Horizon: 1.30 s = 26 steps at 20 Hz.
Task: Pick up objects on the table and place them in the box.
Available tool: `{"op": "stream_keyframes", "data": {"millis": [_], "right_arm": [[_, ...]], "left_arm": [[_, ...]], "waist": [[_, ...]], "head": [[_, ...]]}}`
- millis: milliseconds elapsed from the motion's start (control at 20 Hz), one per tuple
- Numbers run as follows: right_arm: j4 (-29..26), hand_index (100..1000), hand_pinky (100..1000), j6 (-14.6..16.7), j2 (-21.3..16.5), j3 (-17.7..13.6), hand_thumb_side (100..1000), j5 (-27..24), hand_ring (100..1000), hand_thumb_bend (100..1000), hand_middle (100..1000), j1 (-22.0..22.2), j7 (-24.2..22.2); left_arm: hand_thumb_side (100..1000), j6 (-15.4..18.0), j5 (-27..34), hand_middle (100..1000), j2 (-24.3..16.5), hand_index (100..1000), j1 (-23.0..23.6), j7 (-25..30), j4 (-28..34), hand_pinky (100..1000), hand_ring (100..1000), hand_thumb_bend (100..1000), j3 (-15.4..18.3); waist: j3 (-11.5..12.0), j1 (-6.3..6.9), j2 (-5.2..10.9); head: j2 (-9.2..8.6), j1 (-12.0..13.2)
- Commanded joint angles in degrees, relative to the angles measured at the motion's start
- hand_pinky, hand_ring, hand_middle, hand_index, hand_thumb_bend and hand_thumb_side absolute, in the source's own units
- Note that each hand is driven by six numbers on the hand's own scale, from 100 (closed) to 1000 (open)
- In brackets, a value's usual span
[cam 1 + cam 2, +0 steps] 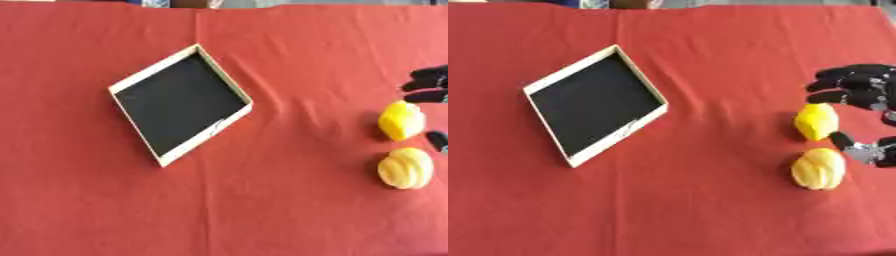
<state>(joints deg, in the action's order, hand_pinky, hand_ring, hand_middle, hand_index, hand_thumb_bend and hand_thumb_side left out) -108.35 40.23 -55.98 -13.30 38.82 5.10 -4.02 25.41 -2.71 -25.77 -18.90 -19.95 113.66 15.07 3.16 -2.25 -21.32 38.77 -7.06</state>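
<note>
We see our right hand [859,95] coming in from the right edge, black with silver joints. Its fingers [837,84] are spread wide, reaching over the far side of a smooth yellow fruit [816,121], while the thumb [843,140] sits just beside the fruit's near right side. The fingers hold nothing; whether any of them touches the fruit we cannot tell.

Just near of that fruit lies a ribbed yellow fruit [818,169], close to the first but apart from it. Both rest on the red cloth [289,210] covering the counter, towards its right side.

The box [181,102], shallow with pale walls and a black floor, sits well apart to the left, turned corner-on to us. Nothing lies in it.
</note>
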Motion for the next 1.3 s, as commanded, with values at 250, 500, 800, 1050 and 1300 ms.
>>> {"op": "stream_keyframes", "data": {"millis": [250, 500, 800, 1050, 1300], "right_arm": [[0.9, 907, 915, 2.6, 1.6, -1.2, 476, 3.8, 992, 100, 825, 2.4, 2.0], [1.8, 920, 933, 4.1, 2.9, -1.1, 514, 5.6, 1000, 100, 817, 3.9, 1.3], [2.9, 941, 944, 5.3, 3.7, -0.6, 514, 6.8, 1000, 100, 824, 4.2, -1.0], [4.9, 946, 944, 4.7, 4.5, 0.0, 503, 8.0, 1000, 100, 826, 2.7, -2.0], [7.2, 961, 947, 3.4, 5.3, 0.5, 532, 10.0, 1000, 100, 834, 1.2, -1.4]], "left_arm": [[617, 0.0, 0.4, 772, -2.0, 883, -0.3, 0.4, 0.9, 817, 835, 113, 0.3], [623, 0.0, 0.5, 772, -1.9, 883, -0.4, 0.5, 0.9, 817, 835, 108, 0.1], [628, 0.0, 0.7, 771, -1.7, 882, -0.4, 0.8, 0.9, 817, 835, 107, 0.0], [630, 0.0, 1.1, 770, -1.4, 882, -0.6, 1.1, 0.9, 817, 836, 104, -0.1], [637, 0.0, 1.4, 769, -1.1, 881, -0.7, 1.5, 0.9, 817, 836, 100, -0.4]], "waist": [[-0.1, -0.05, 1.32], [-0.2, -0.16, 1.37], [-0.1, -0.18, 1.3], [0.5, -0.03, 1.1], [1.0, 0.21, 0.89]], "head": [[-0.4, 0.2], [-0.15, 0.4], [0.06, 0.9], [-0.08, 0.5], [-0.36, 0.1]]}}
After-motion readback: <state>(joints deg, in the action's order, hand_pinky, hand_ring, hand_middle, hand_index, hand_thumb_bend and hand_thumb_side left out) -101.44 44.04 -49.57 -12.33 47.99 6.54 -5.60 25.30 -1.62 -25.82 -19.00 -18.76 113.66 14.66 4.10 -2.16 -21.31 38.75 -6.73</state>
